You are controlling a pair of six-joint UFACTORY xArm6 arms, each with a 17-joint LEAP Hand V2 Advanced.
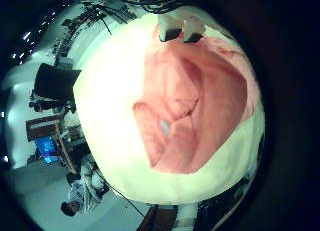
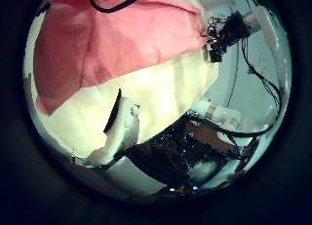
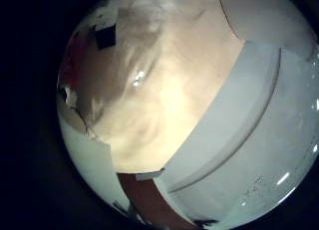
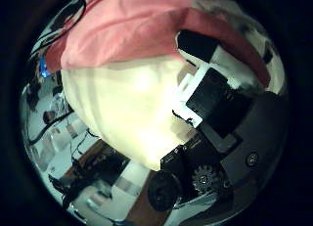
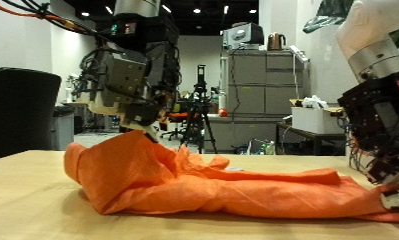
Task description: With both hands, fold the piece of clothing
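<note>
My left hand (image 5: 130,80) pinches the cloth's (image 5: 212,185) raised corner; right hand (image 5: 382,135) grips its other end. I fear the pinch slipping.

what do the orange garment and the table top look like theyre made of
Orange garment: looks like thin, matte woven cloth; it drapes in soft creases and bunches.
Table: seems light wood or wood-look laminate, smooth with a slight sheen; the pale, even surface leaves it open.

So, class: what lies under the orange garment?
The orange garment lies on a light wooden table. Whatever else sits beneath its bunched folds is covered and cannot be seen.
</note>
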